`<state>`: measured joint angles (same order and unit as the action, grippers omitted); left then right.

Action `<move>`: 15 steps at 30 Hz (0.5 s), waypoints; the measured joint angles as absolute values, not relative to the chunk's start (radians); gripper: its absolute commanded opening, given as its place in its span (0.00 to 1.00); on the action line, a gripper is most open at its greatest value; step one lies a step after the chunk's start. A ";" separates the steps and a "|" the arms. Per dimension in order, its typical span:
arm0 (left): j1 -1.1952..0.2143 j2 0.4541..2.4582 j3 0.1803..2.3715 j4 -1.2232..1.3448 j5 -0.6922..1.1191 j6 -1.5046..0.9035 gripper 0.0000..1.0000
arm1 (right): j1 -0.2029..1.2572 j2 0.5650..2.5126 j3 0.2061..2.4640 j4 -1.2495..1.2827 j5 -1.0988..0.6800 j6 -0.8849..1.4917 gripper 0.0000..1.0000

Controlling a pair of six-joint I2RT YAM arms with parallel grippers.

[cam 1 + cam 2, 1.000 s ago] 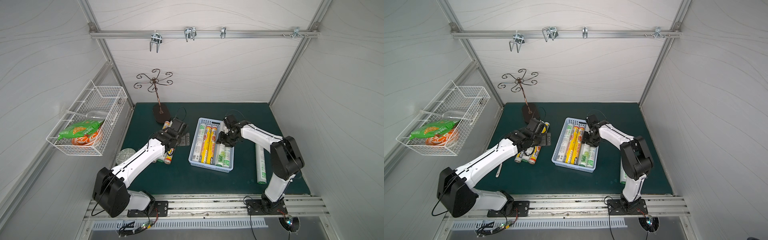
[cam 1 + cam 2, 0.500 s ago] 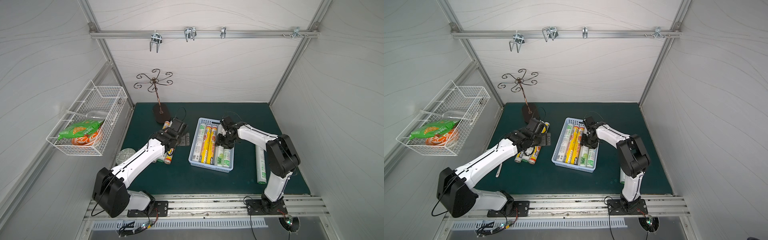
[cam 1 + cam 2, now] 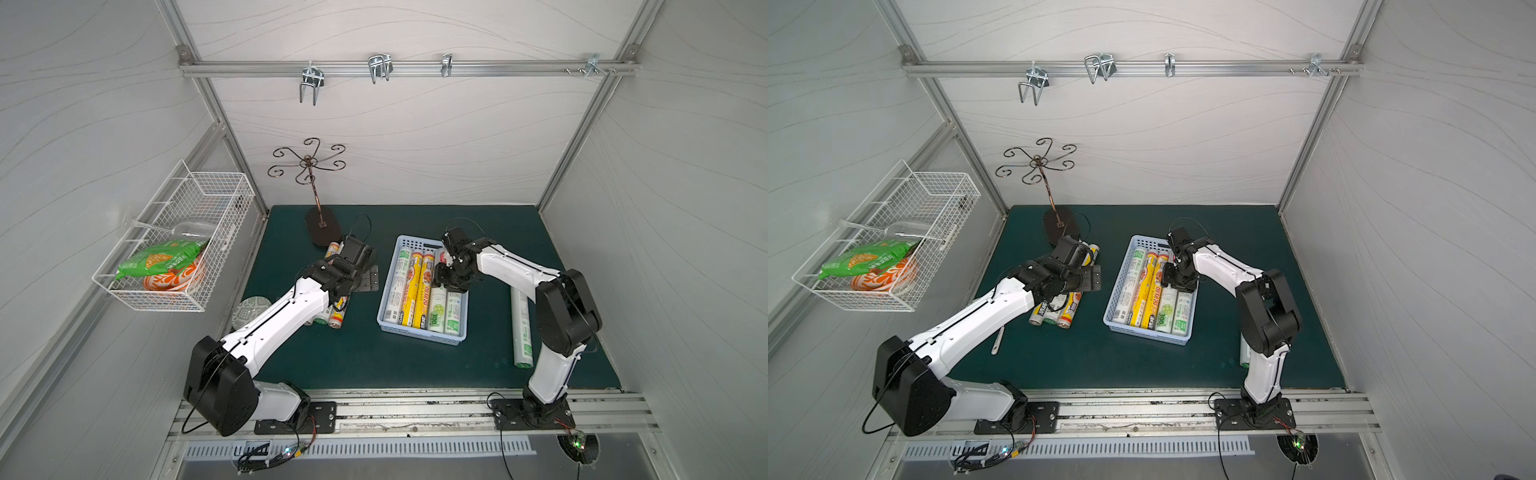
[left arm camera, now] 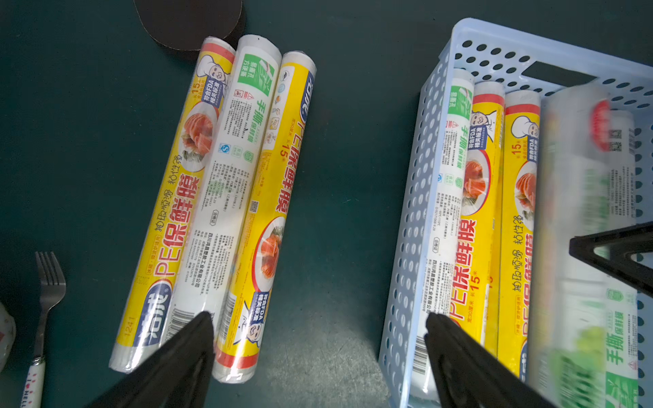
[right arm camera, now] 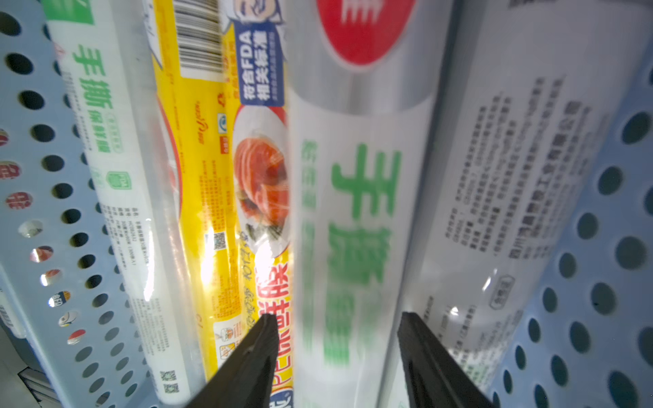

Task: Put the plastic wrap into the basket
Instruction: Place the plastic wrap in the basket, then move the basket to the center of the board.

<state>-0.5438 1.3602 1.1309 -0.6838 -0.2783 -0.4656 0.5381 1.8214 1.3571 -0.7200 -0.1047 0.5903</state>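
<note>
Right fingers (image 5: pixel 247 360) straddle a white roll (image 5: pixel 353 212) inside the basket (image 3: pixel 419 332); pinching or loose, I can't tell. Left fingers (image 4: pixel 183 364) gape above three rolls (image 4: pixel 226 176) left of the basket, and I'd say one needs grabbing next.

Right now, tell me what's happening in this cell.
The right gripper is down in the blue basket, its fingers astride a white-and-green roll of plastic wrap; the blur hides whether it grips. Four other rolls lie in the basket. The left gripper hovers open over three rolls on the mat. One more roll lies beside the right arm.
</note>
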 measured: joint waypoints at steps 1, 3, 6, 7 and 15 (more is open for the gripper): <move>-0.544 1.360 1.131 -0.684 -0.277 -0.466 0.96 | 0.538 1.817 1.358 -0.723 -0.105 0.587 0.60; -0.544 1.360 1.131 -0.684 -0.276 -0.466 0.96 | 0.538 1.814 1.362 -0.729 -0.106 0.584 0.60; -0.544 1.360 1.131 -0.684 -0.276 -0.466 0.96 | 0.538 1.814 1.364 -0.735 -0.109 0.579 0.60; -0.544 1.360 1.131 -0.684 -0.276 -0.466 0.96 | 0.538 1.812 1.364 -0.738 -0.109 0.578 0.60; -0.544 1.360 1.131 -0.684 -0.274 -0.465 0.96 | 0.527 1.726 1.373 -0.772 -0.112 0.539 0.60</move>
<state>-0.5438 1.3602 1.1309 -0.6838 -0.2745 -0.4652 0.5270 1.7260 1.3731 -0.7723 -0.1120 0.5388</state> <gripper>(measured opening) 0.959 0.600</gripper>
